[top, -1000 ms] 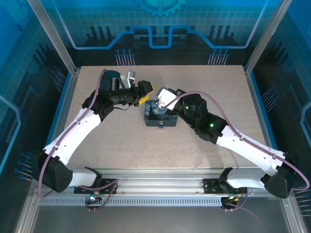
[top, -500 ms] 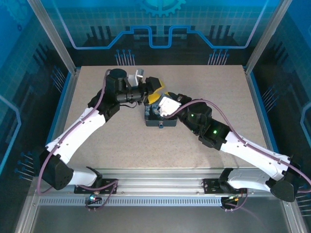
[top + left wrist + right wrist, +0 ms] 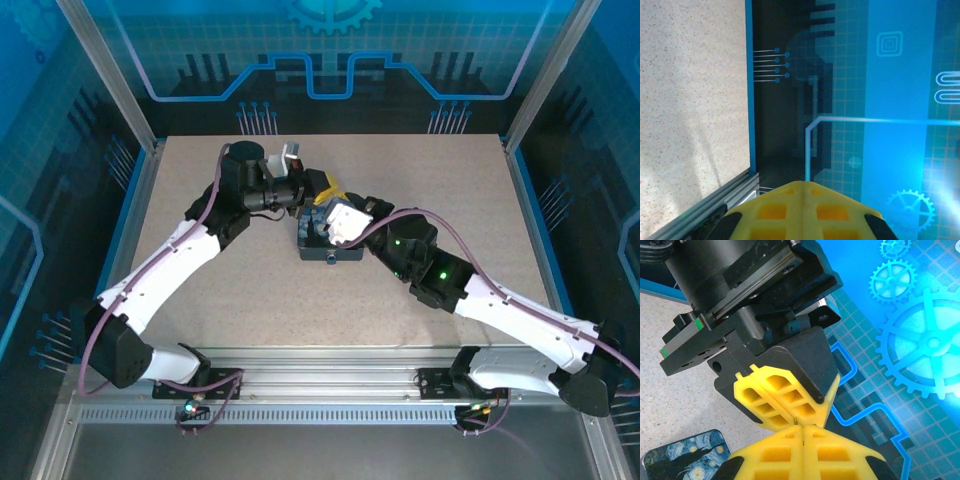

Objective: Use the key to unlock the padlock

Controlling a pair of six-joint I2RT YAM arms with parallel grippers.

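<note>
left fingers (image 3: 775,210): clenched, yellow halves shut flat together | right fingers (image 3: 835,455): clenched, tips just meeting the left pair's tips above the box | starry-night box (image 3: 330,247): on table (image 3: 430,180), midway between left and right edges, below both arms' tips | padlock, key: cannot tell, hidden among arms

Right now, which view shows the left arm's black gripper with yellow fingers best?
The right wrist view: the left gripper appears close and large, shut. The top external view shows it small; the left wrist view, its fingertips.
</note>
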